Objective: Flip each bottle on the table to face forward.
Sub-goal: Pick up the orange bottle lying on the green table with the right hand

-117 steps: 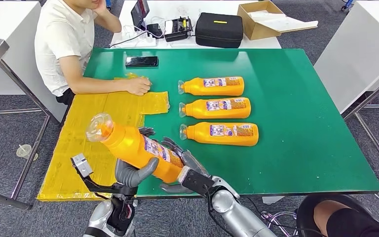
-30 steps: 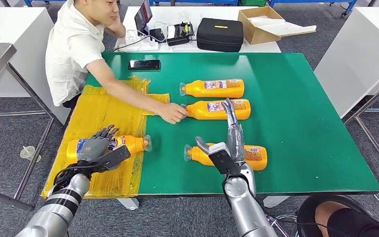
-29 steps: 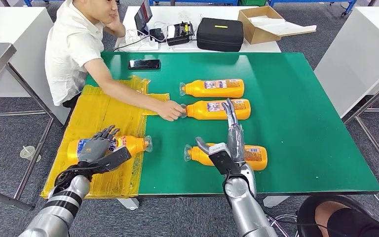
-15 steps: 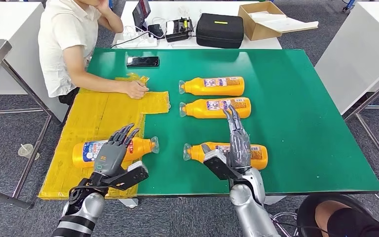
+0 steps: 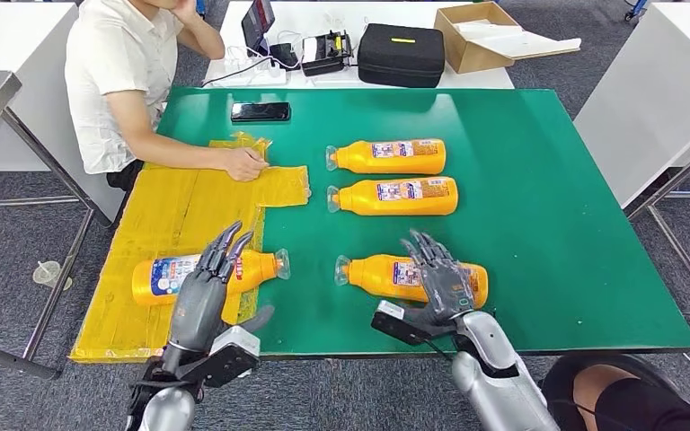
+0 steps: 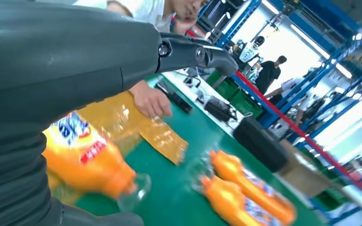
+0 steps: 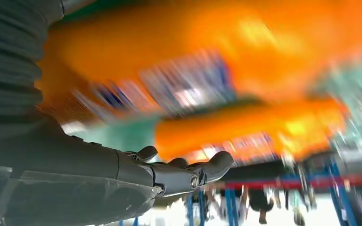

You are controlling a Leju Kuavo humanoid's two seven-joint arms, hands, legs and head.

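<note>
On the yellow mat (image 5: 171,211) lies one bottle (image 5: 202,275); the left hand (image 5: 205,292) hovers over it, fingers spread, holding nothing. The left wrist view shows its blue label. The right hand (image 5: 440,274) moves open-fingered above the nearest bottle (image 5: 386,276) on the green table (image 5: 548,224); two more bottles (image 5: 391,176) lie behind.

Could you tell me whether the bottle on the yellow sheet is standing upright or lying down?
Lying on its side: the bottle stretches lengthwise across the yellow sheet.
</note>
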